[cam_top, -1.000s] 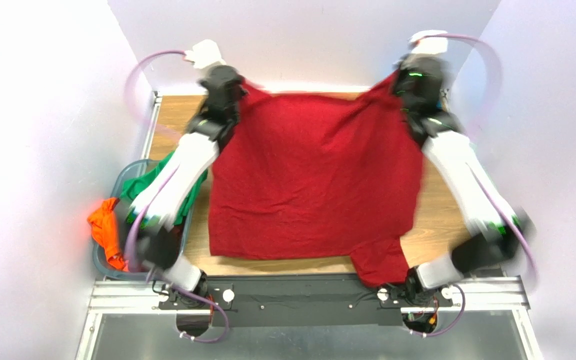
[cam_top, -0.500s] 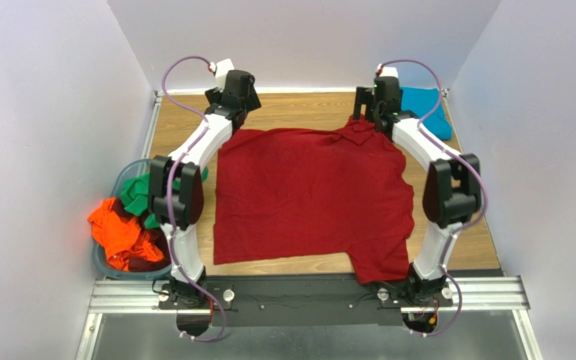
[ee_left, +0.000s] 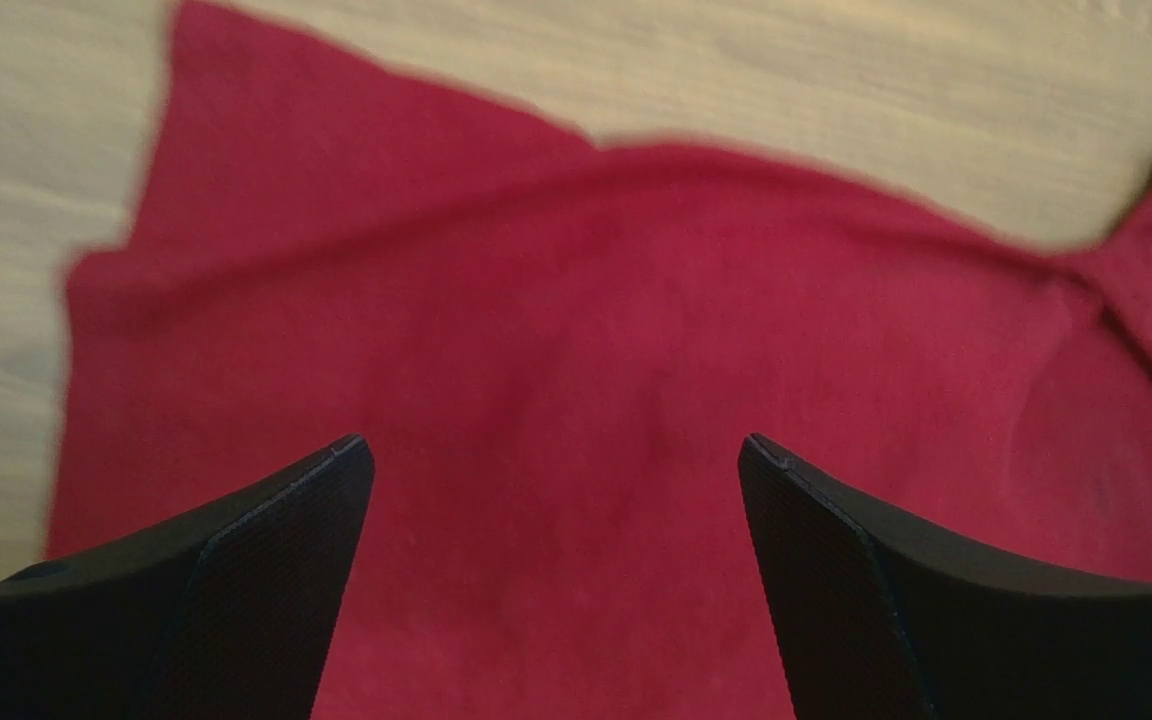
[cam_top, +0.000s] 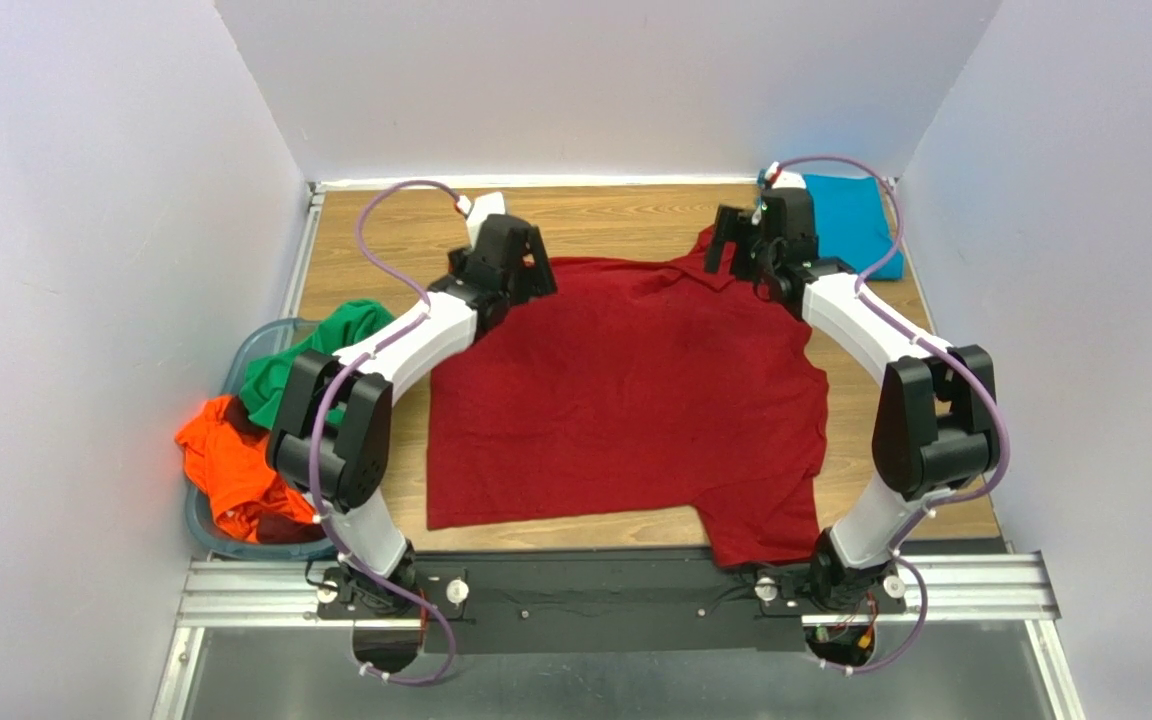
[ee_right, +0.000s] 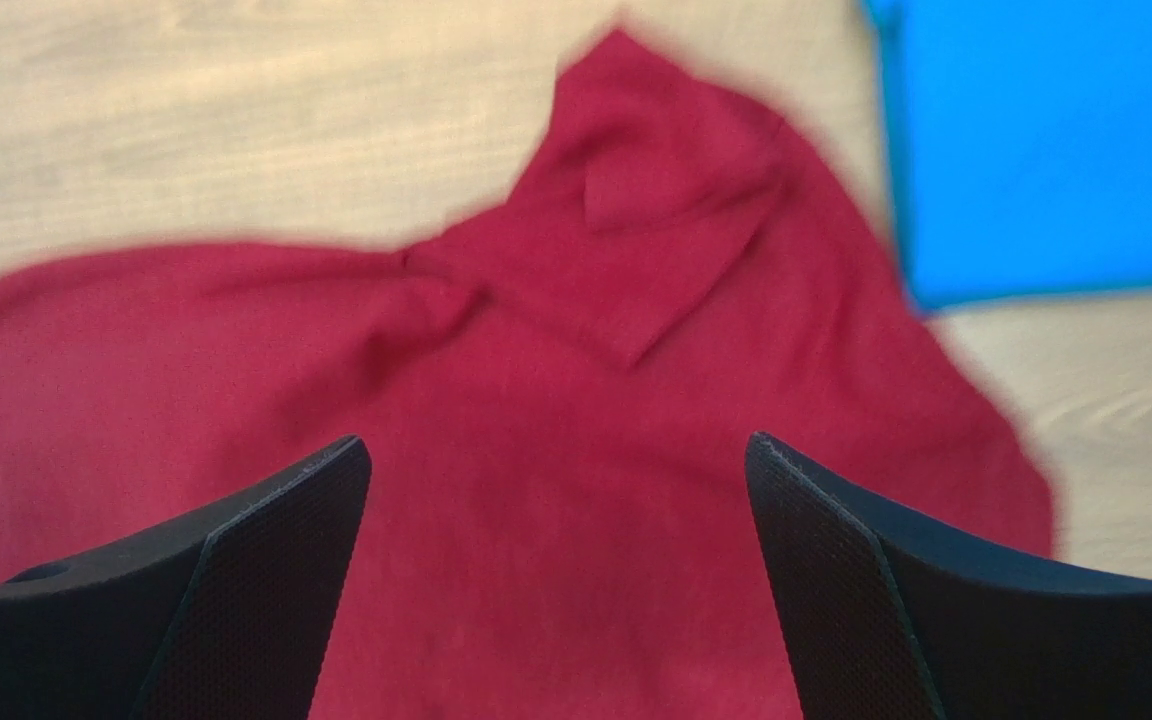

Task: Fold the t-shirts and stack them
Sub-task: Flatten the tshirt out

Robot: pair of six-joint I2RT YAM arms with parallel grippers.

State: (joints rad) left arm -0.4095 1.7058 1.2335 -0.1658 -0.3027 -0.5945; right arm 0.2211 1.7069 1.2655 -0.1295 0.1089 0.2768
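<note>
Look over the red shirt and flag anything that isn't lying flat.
The dark red t-shirt is mostly flat, but its far right corner is bunched and folded over itself below the open right gripper. One sleeve sticks out toward the table's near edge. Nothing looks damaged.

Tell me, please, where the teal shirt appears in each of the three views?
Top external: the teal shirt is in the upper right of the picture.
Left wrist: not in it.
Right wrist: it fills the upper right corner.
Shared landmark: the red shirt. Its bunched far corner lies just left of the teal shirt in the right wrist view and at the right edge of the left wrist view.
</note>
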